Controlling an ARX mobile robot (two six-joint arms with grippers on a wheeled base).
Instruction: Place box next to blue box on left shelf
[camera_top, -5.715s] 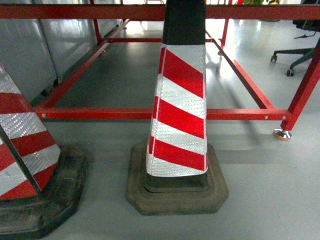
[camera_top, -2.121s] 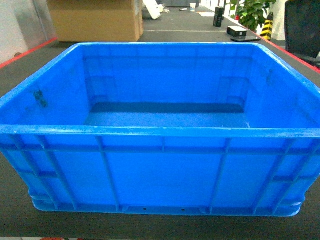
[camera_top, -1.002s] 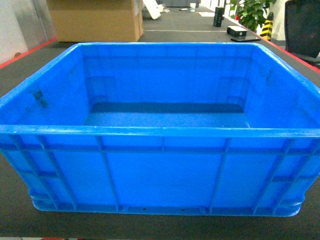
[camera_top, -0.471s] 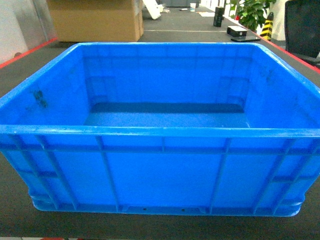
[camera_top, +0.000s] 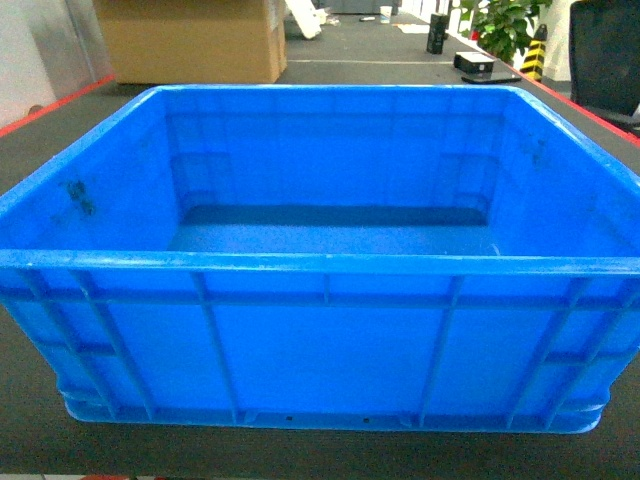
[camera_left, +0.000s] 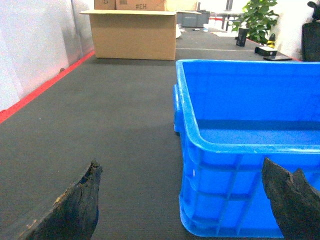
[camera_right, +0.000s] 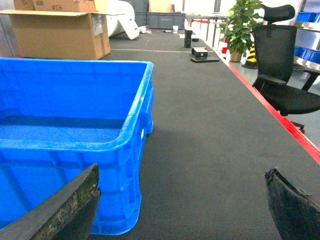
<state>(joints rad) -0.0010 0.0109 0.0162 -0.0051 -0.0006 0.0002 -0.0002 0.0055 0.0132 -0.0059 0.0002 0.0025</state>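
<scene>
Box (camera_top: 320, 340) empty, sits on dark surface (camera_left: 100, 130) near front edge. Left claw (camera_left: 182, 205) spread wide at box's left corner; right claw (camera_right: 182, 210) spread wide at right corner — neither touching. Risk: uneven grips tilt box, rim slips.

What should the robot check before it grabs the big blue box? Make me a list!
1. Box empty: ok, only bare floor inside.
2. Box flat on the dark mat: ok.
3. Left gripper open: ok, fingers wide apart, near left corner between them.
4. Right gripper open: ok, wide apart, not touching the box.
5. Mat beside the box free of clutter: ok; the cardboard carton sits far behind.
6. Shelf in view: ok, the right wrist view shows it.
</scene>
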